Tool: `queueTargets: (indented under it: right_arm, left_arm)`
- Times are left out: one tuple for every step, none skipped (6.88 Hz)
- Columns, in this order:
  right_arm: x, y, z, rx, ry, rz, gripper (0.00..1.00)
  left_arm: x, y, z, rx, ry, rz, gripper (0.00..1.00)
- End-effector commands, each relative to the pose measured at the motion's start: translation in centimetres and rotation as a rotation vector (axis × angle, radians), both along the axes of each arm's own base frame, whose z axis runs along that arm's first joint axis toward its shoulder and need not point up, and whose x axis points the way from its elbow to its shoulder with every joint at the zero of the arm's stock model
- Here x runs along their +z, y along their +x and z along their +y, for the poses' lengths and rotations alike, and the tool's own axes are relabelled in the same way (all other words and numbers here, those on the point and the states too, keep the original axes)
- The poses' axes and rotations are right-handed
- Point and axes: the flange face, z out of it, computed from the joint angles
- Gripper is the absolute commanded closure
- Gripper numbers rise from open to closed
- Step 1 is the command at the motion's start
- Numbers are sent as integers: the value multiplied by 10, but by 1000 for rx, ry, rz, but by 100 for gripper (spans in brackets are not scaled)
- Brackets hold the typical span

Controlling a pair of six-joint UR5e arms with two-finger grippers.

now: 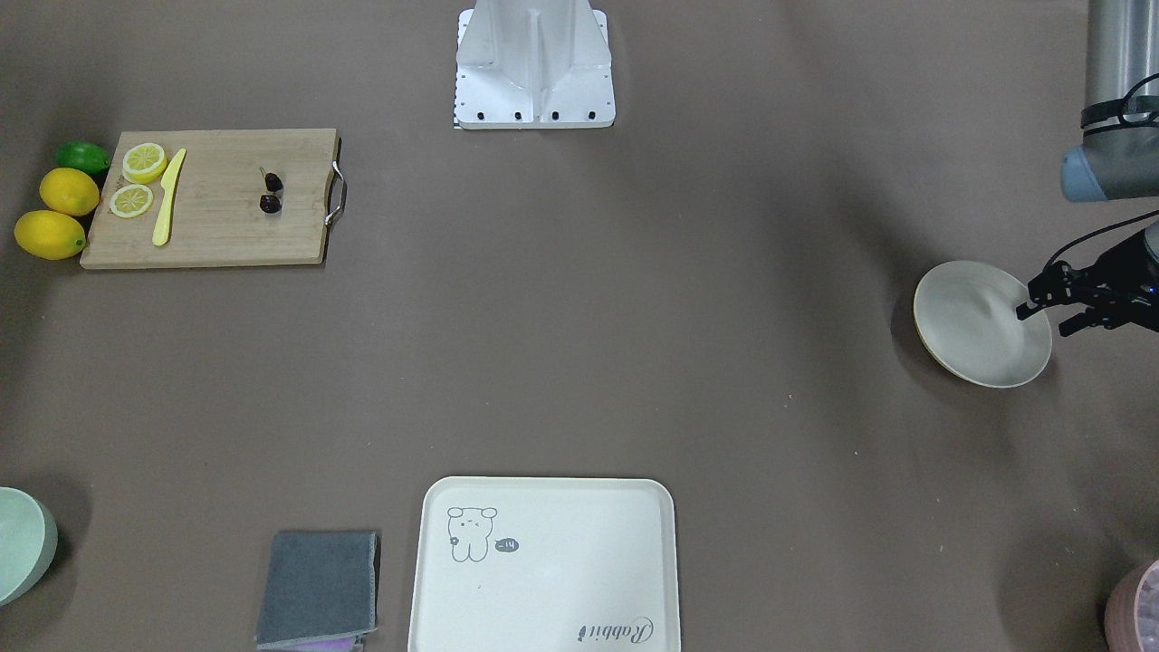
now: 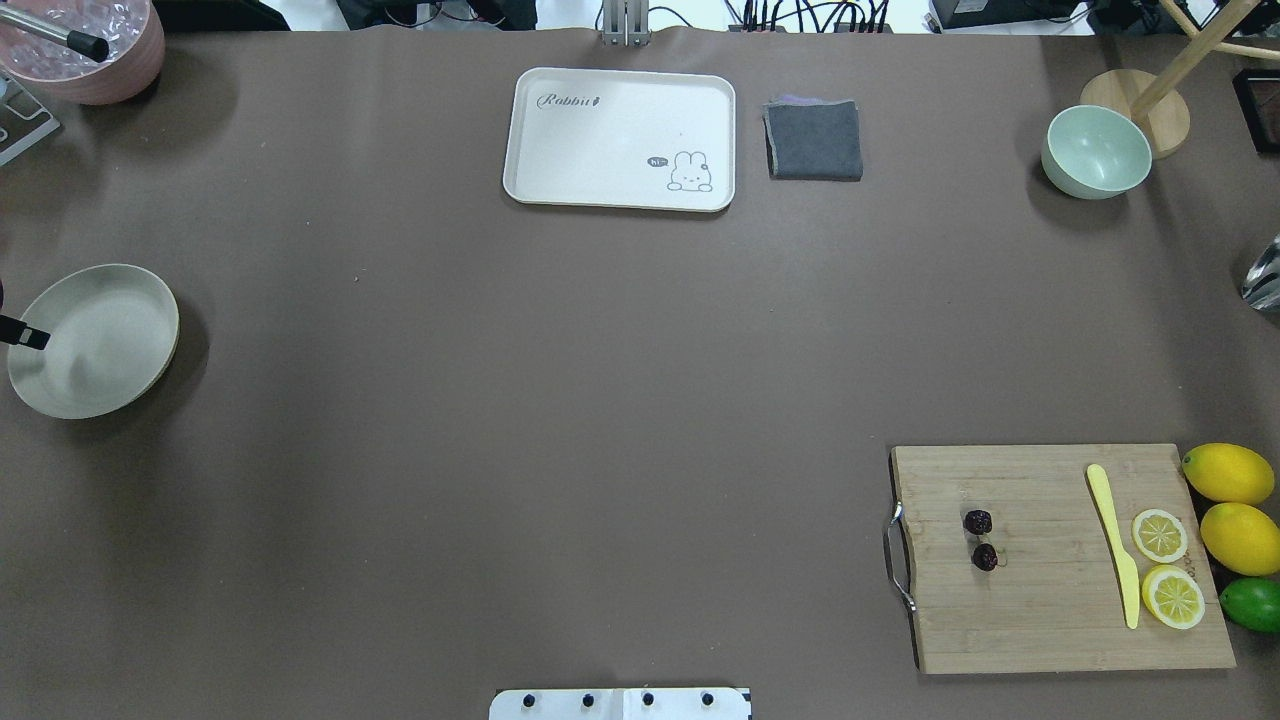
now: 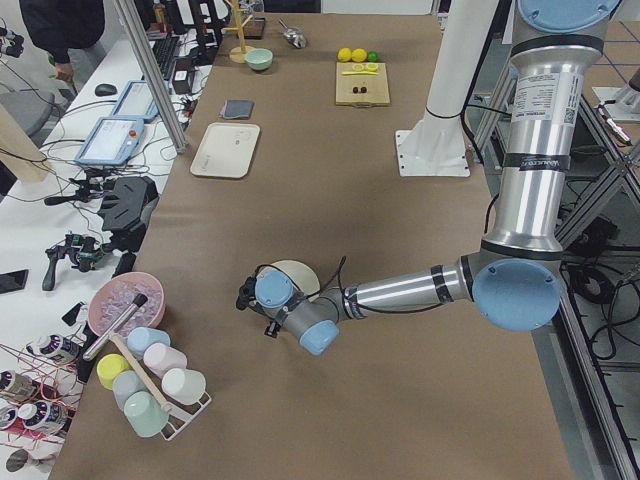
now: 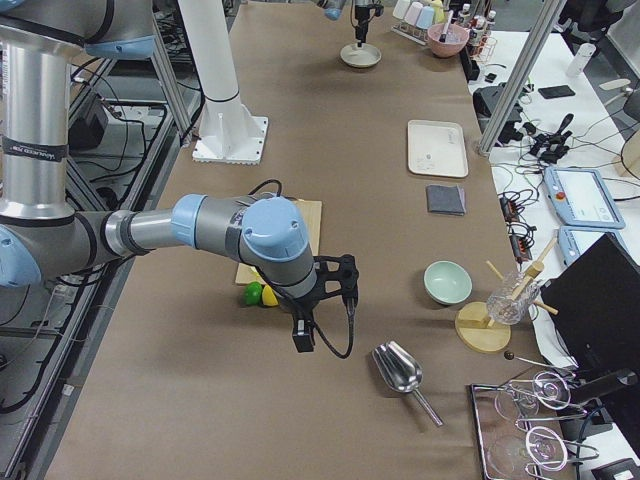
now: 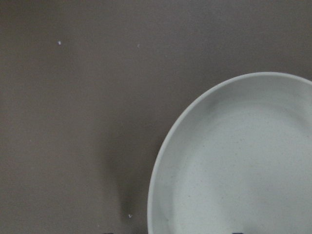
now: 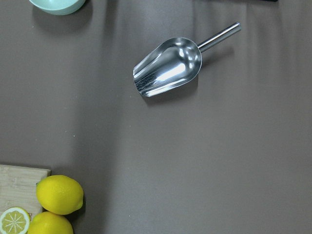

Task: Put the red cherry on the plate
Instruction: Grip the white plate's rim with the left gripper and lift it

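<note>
The red cherry (image 1: 270,192) (image 2: 980,540), a pair of tiny dark fruits, lies on the wooden cutting board (image 1: 217,231) (image 2: 1050,620) near its handle end. The plate (image 1: 978,321) (image 2: 95,340), round and cream-white, rests on the table's far side from the board, on the robot's left. My left gripper (image 1: 1041,320) hangs open at the plate's rim; the left wrist view shows the plate (image 5: 234,161) just below. My right gripper (image 4: 303,335) shows only in the exterior right view, past the lemons, and it is open.
Lemons (image 2: 1228,472), a lime (image 2: 1252,603), lemon slices (image 2: 1160,535) and a yellow knife (image 2: 1115,540) sit on or beside the board. A rabbit tray (image 2: 620,100), grey cloth (image 2: 813,140), green bowl (image 2: 1096,150), pink bowl (image 2: 100,70) and metal scoop (image 6: 168,66) ring the table.
</note>
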Motion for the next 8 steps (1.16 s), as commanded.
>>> queueTargets:
  right_arm:
    - [0,0,0,1,-1,0,0]
    - [1,0,1,1,-3,-1,0]
    - [1,1,2,4,-3,-1,0]
    - [1,2,2,6,-3,-1,0]
    - [0,3,3,10,-1,0,0]
    - [-1,5,4,15,0,0,0]
    - [-2,6,4,18,3,1,0]
    - [-2,7,4,20,3,1,0]
  left_arm:
    - [2,7,4,5,33,-6,78]
    - [1,7,3,-8,69,-17,88]
    - [9,11,14,-9,101,-34,100]
    - [6,14,15,-11,98,-29,100]
    - [-13,18,8,-40,62,6,100]
    - [-41,27,4,-4,-8,86,100]
    - [-90,24,-16,35,-106,181,100]
    - [-143,11,-43,27,-146,227,100]
